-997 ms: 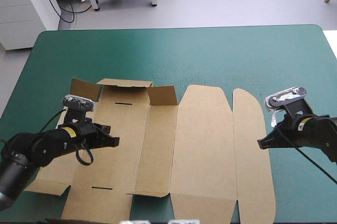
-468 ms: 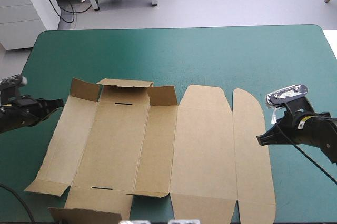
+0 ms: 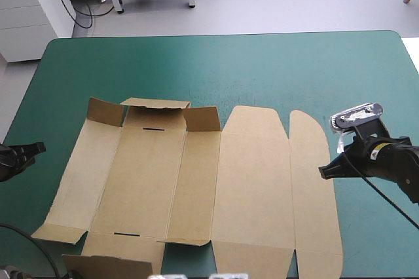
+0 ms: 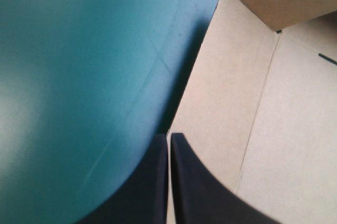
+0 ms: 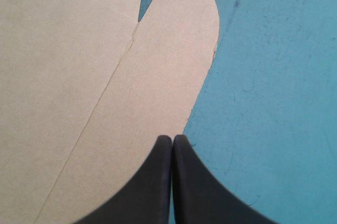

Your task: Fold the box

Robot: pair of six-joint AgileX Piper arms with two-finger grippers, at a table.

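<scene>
Brown box [image 3: 196, 181] lies almost flat on the table [image 3: 229, 63], only its twelve-o'clock flaps [image 3: 157, 112] and a near-left one raised, walls yet unfolded; left pincer [image 4: 168, 135] at its nine o'clock, right pincer [image 5: 172, 137] at three, both pressed together, empty.

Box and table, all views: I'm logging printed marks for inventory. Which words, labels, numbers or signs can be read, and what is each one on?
No text can be read in any view.
The box: plain brown board, no print.
The table: plain teal-green cover, no marks.
The yellow label on the arm behind the right gripper: too small to read.
</scene>
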